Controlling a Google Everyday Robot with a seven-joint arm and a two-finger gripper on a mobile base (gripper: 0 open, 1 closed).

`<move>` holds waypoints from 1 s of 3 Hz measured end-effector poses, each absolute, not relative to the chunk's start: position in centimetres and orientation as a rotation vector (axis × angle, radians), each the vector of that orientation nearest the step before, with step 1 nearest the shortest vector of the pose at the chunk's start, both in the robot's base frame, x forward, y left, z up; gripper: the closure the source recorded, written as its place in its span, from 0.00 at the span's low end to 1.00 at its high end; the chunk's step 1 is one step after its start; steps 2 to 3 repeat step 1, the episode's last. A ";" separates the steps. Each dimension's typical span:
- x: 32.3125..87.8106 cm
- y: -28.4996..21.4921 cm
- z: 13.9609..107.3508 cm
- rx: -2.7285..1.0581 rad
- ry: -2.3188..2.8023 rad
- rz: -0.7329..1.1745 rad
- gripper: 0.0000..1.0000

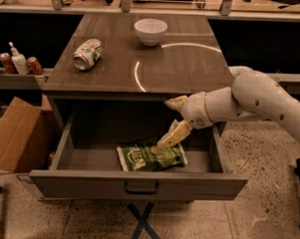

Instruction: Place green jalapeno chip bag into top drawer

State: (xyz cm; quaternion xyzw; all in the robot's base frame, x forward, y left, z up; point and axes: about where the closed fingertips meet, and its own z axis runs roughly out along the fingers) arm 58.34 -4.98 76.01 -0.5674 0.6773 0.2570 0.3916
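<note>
Bag: green jalapeno chip bag (149,157), lying flat on the floor of the top drawer, toward the front and a little right of centre, printed side up, apart from both side walls.
Drawer: top drawer (87,184), pulled well out from under the counter (157,67), with the dark handle (141,188) at the centre of the front panel.
Gripper: gripper (164,124), inside the drawer opening, just above the bag's upper right edge. Fingers spread wide, one pointing left under the counter's lip, the other slanting down toward the bag. Pinching nothing.
Contact: lower finger (169,137) ends at the bag's upper edge. Touching or just clear of it, cannot tell.
Arm: white arm (260,99), reaching in from the right, above the drawer's right wall.
Done: judging by how things lie, bag inside the right drawer and released, which is the main part of the task.
Left: likely only drawing the gripper up and out to the right. No closing of the drawer asked for in the task.
Risk: crinkly foil could catch on the lower finger and lift or slide during the retreat.
Bystanders: crushed soda can (87,53) and white bowl (150,31) on the counter, well apart from the work. Cardboard box (14,135) on the floor to the left.
</note>
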 end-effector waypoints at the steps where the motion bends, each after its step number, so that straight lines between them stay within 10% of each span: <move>1: 55.9 -6.3 77.2 -1.401 1.697 0.652 0.00; 3: 55.9 -6.3 77.2 -1.401 1.697 0.652 0.00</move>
